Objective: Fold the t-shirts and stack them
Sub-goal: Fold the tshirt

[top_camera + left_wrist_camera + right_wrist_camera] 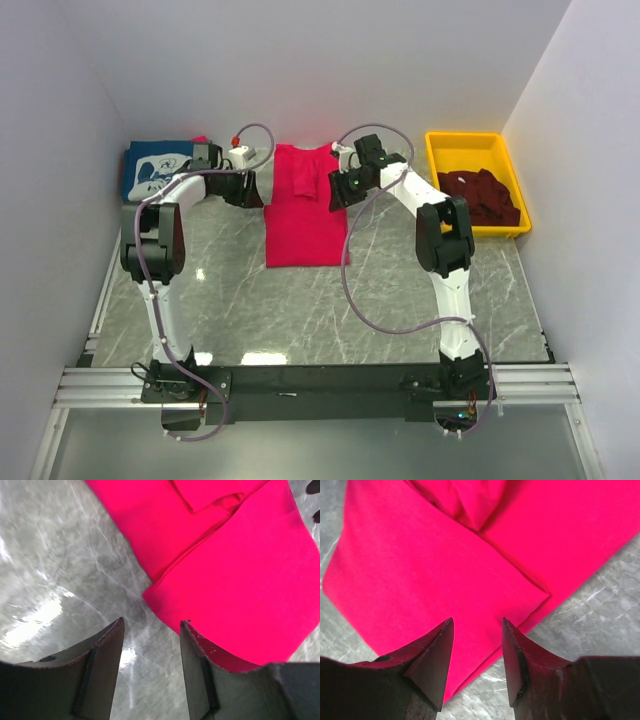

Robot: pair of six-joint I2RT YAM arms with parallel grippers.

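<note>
A bright red t-shirt (pixel 303 215) lies in the middle of the table, its sides folded in to a long strip with a sleeve flap on top. My left gripper (pixel 258 190) hovers at its left edge, open and empty; in the left wrist view the gripper (pixel 151 625) is over bare table with the red t-shirt (pixel 240 570) just to the right. My right gripper (pixel 337 190) is at the right edge, open and empty; in the right wrist view the gripper (pixel 477 622) is above the red t-shirt's (pixel 420 565) folded edge. A folded navy t-shirt (pixel 155 170) with white print lies at the back left.
A yellow bin (pixel 462 148) at the back right holds dark maroon t-shirts (pixel 483 195). White walls close in the back and both sides. The grey marble table (pixel 300 310) spreads in front of the red t-shirt.
</note>
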